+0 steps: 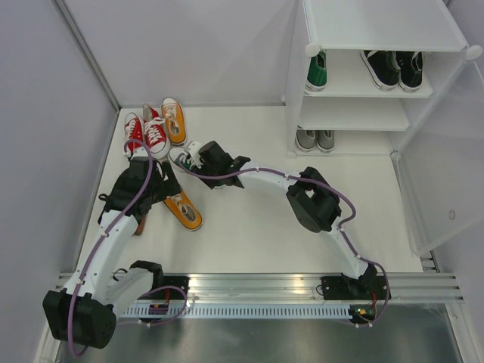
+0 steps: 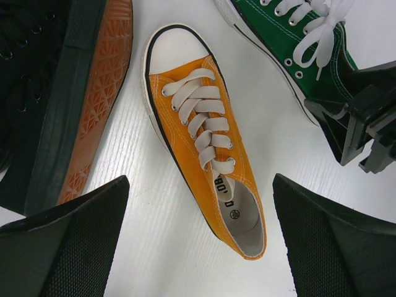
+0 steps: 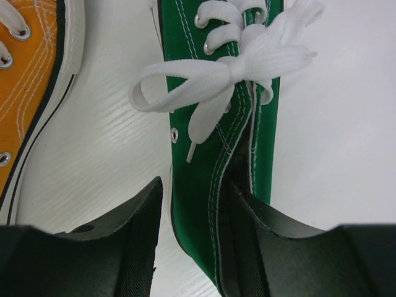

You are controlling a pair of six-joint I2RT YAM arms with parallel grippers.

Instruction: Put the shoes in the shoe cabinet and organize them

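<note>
Looking down my right wrist, I lose the green shoe (image 3: 213,154) at both ends: the toe is cut off above and the heel is hidden under my right pincer (image 3: 198,182). Its fingers (image 3: 117,247) stand half spread astride the shoe's side wall. One lies on the canvas and a thin pale strip shows beside the other, so I cannot tell whether I bite.

My left pincer (image 2: 201,180) is spread wide and holds nothing, hanging over the heel of an orange shoe (image 2: 198,124). Beside it a black shoe (image 2: 74,93) lies on its side, cropped by the frame; from above, my left arm covers most of it.

A red pair (image 1: 134,132) and a second orange shoe (image 1: 174,119) sit close to the back-left wall. Bare table (image 1: 249,227) lies open between these shoes and the cabinet (image 1: 378,23) at the right. One tier holds another green shoe (image 1: 316,69) and a black pair (image 1: 382,68), with a grey pair (image 1: 306,138) two tiers below.

The shoes are stitched canvas with flat white laces, metal eyelets and rubber toe caps; the black shoe's sole is brown with a lattice tread. The table is white and finely ribbed. The cabinet's panels are milky plastic with round corner knobs.
</note>
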